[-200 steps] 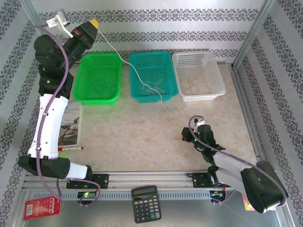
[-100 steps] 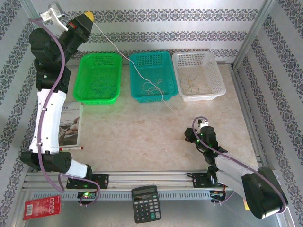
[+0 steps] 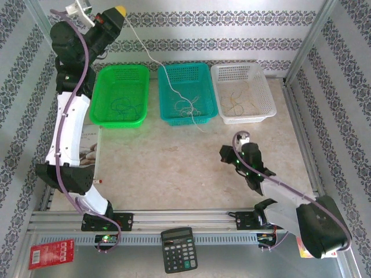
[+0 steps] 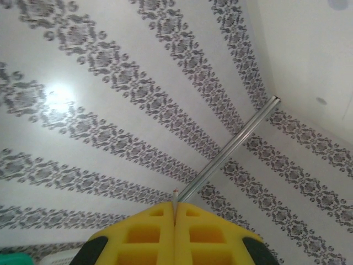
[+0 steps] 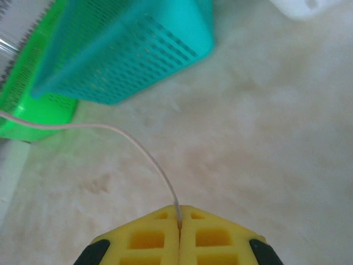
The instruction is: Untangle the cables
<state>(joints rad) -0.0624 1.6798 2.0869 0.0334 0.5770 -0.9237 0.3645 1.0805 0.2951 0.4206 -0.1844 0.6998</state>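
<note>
- Pale whitish cable [image 3: 152,59]: very thin and kinked, curling into a small clump inside the teal basket [image 3: 182,65].
- It runs from 11 o'clock, raised high, down toward 5 o'clock.
- Left gripper [image 4: 175,207]: fingers pressed together, pinching the cable's end.
- Right gripper [image 5: 179,210]: fingers pressed together on a pale strand [image 5: 144,152].

A teal basket [image 3: 185,120] sits at the back of the pale surface [image 3: 162,168]. A green basket [image 3: 119,123] is just beside it on the left. A white basket [image 3: 249,119] is just beside it on the right. Well in front of the teal basket, past a metal rail [image 3: 185,219], lies a black calculator [image 3: 179,249]. Far to its front left is a red card [image 3: 52,254]. A little book [image 3: 93,147] lies nearer.
</note>
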